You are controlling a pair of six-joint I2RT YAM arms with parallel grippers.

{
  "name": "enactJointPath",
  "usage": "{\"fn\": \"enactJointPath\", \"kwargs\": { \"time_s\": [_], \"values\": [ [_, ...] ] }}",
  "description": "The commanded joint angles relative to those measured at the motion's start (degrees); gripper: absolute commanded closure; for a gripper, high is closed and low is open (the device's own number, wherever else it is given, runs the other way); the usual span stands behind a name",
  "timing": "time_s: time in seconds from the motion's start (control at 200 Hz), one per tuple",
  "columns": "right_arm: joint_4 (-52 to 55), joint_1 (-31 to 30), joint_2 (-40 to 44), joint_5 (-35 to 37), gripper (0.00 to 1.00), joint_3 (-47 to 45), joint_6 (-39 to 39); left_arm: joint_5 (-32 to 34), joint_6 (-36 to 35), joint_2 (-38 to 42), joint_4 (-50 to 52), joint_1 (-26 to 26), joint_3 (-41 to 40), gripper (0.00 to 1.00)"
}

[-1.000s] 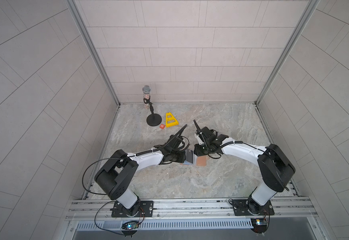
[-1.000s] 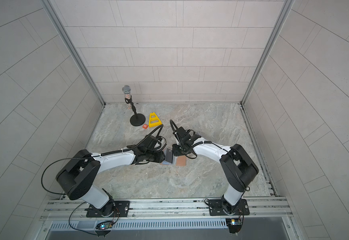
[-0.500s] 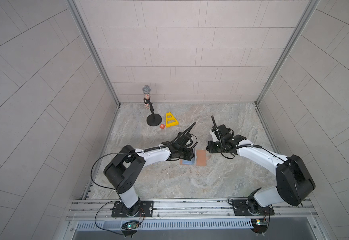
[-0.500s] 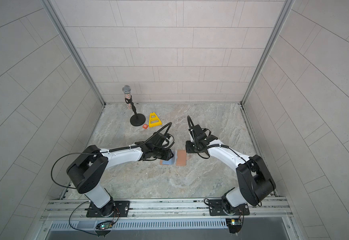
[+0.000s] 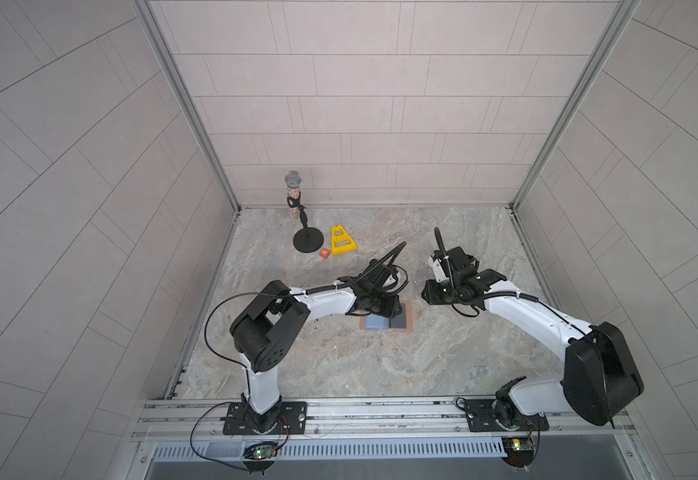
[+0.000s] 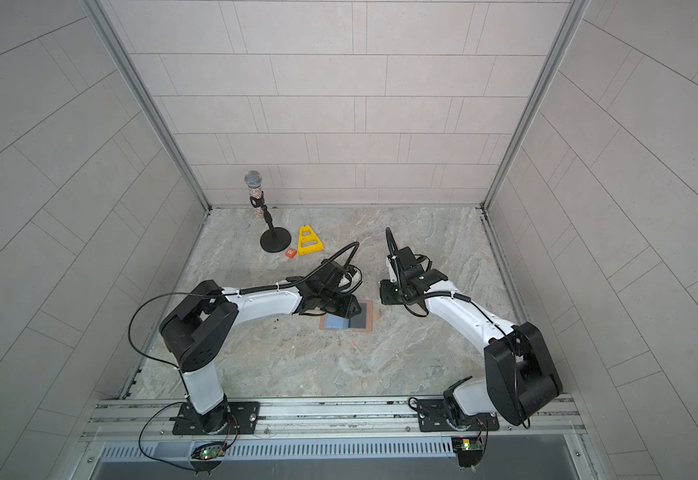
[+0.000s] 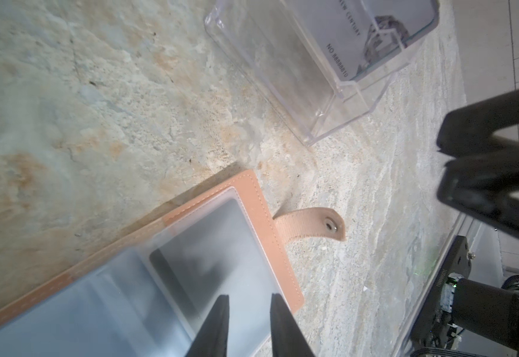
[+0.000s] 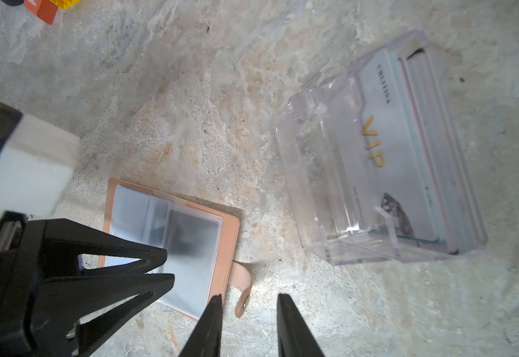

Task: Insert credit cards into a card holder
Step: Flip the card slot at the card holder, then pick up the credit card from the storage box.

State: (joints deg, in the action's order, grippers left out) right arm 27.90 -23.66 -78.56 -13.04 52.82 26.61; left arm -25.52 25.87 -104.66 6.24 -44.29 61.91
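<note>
The tan-pink card holder (image 5: 407,319) (image 6: 369,318) lies open and flat on the marble table. In the left wrist view a dark card (image 7: 209,247) sits in one clear sleeve and a light blue card (image 7: 97,309) in the neighbouring one. The strap tab (image 7: 310,224) (image 8: 241,278) sticks out onto the table. My left gripper (image 7: 249,296) (image 5: 393,308) hovers over the dark-card page, open, with nothing between its fingers. My right gripper (image 8: 250,296) (image 5: 428,291) stands beside the strap tab, over bare table, open and empty. More credit cards (image 8: 385,160), the front one pale and marked VIP, stand in a clear plastic stand.
The clear plastic stand (image 8: 314,185) (image 7: 283,77) rests on the table close to the holder's strap side. A microphone on a round base (image 5: 308,241), a yellow triangular piece (image 5: 342,241) and a small orange tile (image 5: 325,252) sit at the back left. Tiled walls close in three sides.
Both grippers were together at the holder a second ago. The right arm has swung away to the right, the left has moved right over the dark-card page, and the holder now lies open flat.
</note>
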Motion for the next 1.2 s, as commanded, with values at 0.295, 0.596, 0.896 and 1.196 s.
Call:
{"fn": "enactJointPath", "kwargs": {
  "time_s": [0.295,0.596,0.896,1.196],
  "values": [
    [1.71,0.13,0.17,-0.32,0.66,0.77,-4.2,5.19,-2.43,6.63,2.23,0.32,-2.56,0.66],
    [2.73,1.4,-0.83,2.82,0.66,2.34,-6.16,15.77,-0.82,11.93,4.3,3.13,-7.11,0.65],
    [7.02,5.29,-3.99,6.25,0.63,7.48,-12.29,19.03,-1.31,17.3,6.84,4.83,-11.13,0.65],
    [13.26,9.33,-10.77,8.21,0.47,16.01,-21.24,21.45,-2.24,21.03,9.84,5.01,-12.09,0.64]
  ]
}}
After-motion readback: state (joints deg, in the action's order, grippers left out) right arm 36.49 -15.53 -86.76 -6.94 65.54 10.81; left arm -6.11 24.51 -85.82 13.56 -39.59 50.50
